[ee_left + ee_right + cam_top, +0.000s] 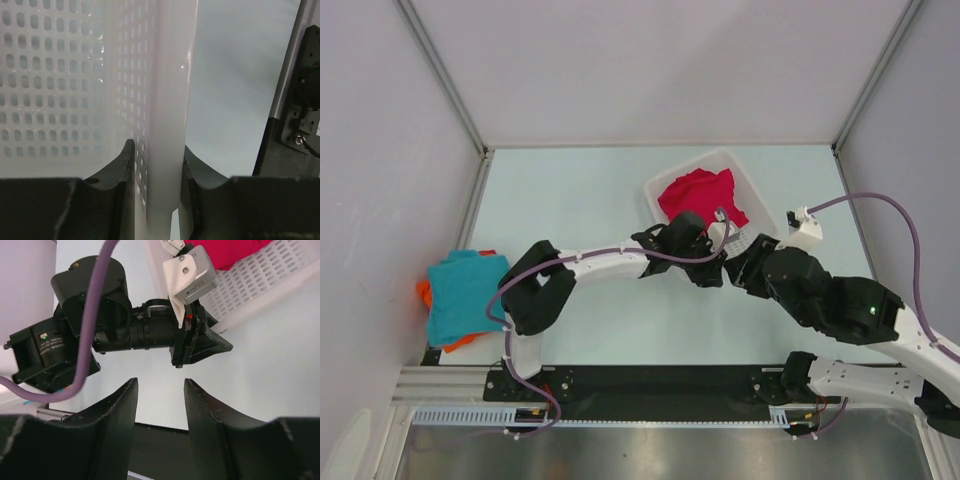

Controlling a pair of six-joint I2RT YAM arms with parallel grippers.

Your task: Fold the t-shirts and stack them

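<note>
**Desk:** Where do the shirts lie?

**Op:** From the top view I see the crimson-pink t-shirt (698,195) bunched inside the white mesh basket (745,178), which sits on the table (570,200) right of centre. The teal-blue t-shirt (465,290) lies folded flat at the table's left edge, on top of the orange t-shirt (423,293). Only the orange fringe shows, at the left side and near corner.

**Desk:** Left arm?

**Op:** It is stretched across to the basket's near side. On my left wrist feed, the left gripper (158,145) straddles an upright white basket wall, one finger (125,165) on the perforated inner side and the other on the outer side. Both press against the plastic, so I log it as clamped on the basket. No cloth is in that grip.

**Desk:** Right arm?

**Op:** It is bent in from the right, high over the table, just beside the basket's near corner. The right gripper (160,382) has its fingers apart with bare table between them, holding nothing. It faces the left arm's wrist; the basket and a bit of crimson cloth sit beyond, upper right of that feed
</note>
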